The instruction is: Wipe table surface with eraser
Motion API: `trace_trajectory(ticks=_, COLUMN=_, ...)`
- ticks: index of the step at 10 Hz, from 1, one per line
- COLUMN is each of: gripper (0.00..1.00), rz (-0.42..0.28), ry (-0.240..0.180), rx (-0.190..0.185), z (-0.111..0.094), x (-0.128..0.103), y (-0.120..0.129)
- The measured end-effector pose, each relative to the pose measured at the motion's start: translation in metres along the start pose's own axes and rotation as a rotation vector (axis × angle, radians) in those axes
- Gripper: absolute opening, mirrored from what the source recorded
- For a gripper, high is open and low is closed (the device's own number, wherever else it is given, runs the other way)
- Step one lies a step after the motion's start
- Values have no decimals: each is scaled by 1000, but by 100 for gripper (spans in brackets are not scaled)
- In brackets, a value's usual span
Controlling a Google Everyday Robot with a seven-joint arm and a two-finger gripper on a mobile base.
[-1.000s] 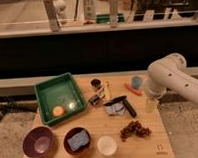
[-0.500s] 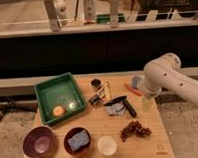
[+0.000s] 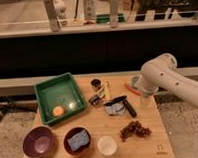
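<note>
The eraser [image 3: 129, 109] is lying slantwise on the table surface [image 3: 153, 118], right of the middle, not picked up yet. It sits right against a crumpled grey-blue thing [image 3: 114, 109], with a thin black strip [image 3: 115, 99] just behind, so a sloppy grab could snag the wrong one imo. The gripper [image 3: 145, 99] hangs near the right edge, jaws spread, holding nothing. Once wiping starts, the brown cluster [image 3: 134, 129] and white cup [image 3: 107, 144] by the front edge look easy to shove off.

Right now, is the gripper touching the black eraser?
Apart: the camera view shows the gripper near the table's right edge, bare wood between it and the eraser.
</note>
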Motion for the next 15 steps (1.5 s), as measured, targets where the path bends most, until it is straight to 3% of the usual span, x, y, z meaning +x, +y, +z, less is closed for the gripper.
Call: trace_trajectory(ticks=15, gripper=80, rz=-85, ry=-21, rx=18, z=29, x=4, y=-34)
